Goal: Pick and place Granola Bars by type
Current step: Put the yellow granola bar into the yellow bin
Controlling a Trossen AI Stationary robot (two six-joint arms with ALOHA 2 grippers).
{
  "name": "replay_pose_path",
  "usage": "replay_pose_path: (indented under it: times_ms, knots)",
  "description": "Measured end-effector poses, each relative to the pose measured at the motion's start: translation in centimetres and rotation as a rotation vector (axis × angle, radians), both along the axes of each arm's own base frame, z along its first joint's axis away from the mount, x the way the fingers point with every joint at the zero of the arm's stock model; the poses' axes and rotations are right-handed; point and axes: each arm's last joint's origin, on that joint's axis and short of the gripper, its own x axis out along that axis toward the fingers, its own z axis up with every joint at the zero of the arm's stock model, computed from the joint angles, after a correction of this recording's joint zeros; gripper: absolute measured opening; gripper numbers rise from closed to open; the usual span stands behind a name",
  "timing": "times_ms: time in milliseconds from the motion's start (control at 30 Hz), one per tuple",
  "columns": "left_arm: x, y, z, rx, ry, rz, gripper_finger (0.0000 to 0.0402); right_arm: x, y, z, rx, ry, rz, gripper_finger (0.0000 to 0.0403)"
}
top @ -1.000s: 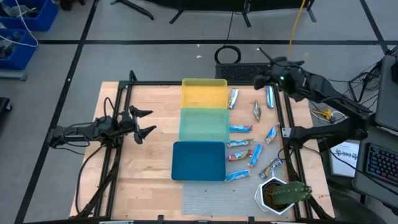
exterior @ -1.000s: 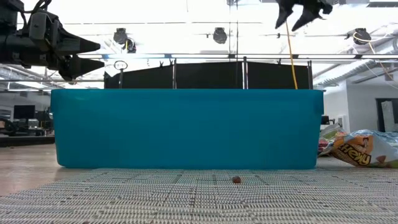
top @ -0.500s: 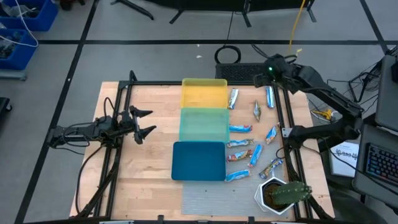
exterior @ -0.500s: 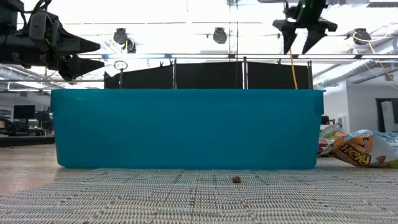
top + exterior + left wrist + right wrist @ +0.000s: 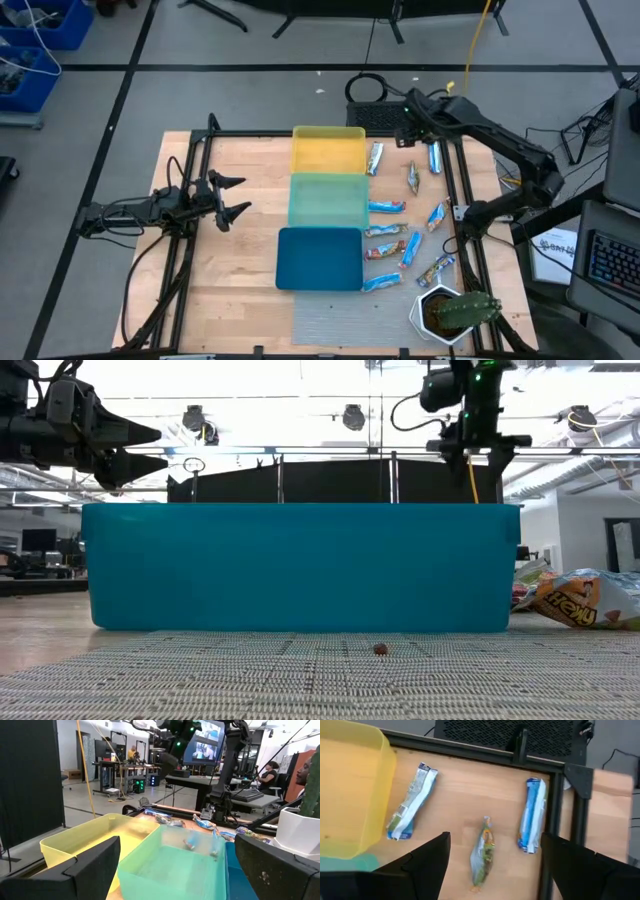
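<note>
Yellow tray [image 5: 80, 840], green tray [image 5: 165, 865], scattered granola bars [image 5: 205, 824]

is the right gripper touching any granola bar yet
Apart. The right wrist view shows the open right gripper above the table, with the three bars lying untouched on the wood beyond its fingers.

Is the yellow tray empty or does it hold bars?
Empty: the yellow tray shows only bare floor inside; the nearest granola bar lies beside it.

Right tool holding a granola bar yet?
No. The right tool hangs open over the table; three granola bars lie untouched below it.
</note>
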Motion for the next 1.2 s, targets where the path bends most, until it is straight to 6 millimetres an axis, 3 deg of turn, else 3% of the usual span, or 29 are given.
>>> replay_pose_path:
  times_ms: [533, 1200]
  knots:
    - [0.0, 0.0, 0.0, 0.000, 0.000, 0.000, 0.0392, -0.8, 1.3, -8.1, 0.205, -0.004, -0.117, 0.0289]
    - [0.0, 0.0, 0.0, 0.000, 0.000, 0.000, 0.0392, -1.7, 2.2, -13.6, 0.212, -0.038, -0.149, 0.0290]
